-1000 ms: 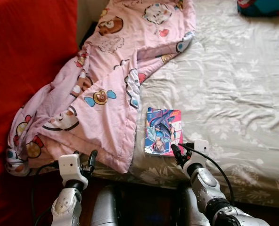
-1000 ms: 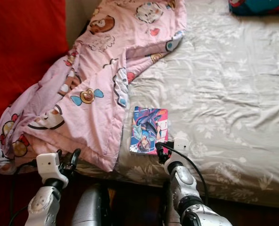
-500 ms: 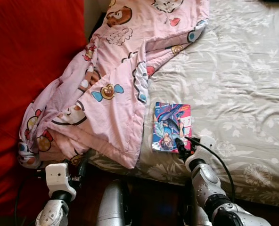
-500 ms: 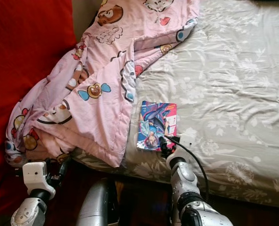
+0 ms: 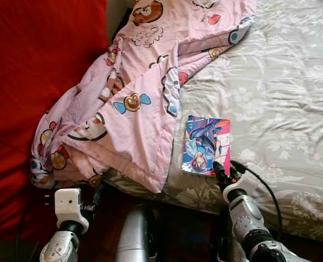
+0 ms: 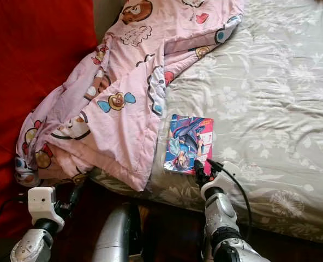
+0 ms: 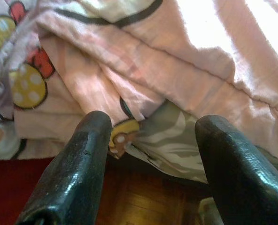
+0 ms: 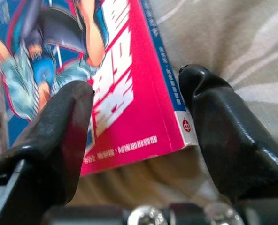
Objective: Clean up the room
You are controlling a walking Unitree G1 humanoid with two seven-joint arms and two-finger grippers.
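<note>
Between right gripper [image 8: 139,122] fingers, seemingly untouched: manga book [image 5: 206,145], lengthwise away.

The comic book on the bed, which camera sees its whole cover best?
The left eye view: the comic book lies whole on the sheet beside the pink blanket. The right eye view matches. The right wrist view gives one corner, between the open fingers of the right gripper.

A bed [image 5: 292,98] covered with a grey floral sheet is seen, brightly lit toward its upper part. A red fabric surface [image 5: 36,71] is seen along its left side. Dark reddish wooden floor [image 5: 178,240] is seen below the bed's edge.
</note>
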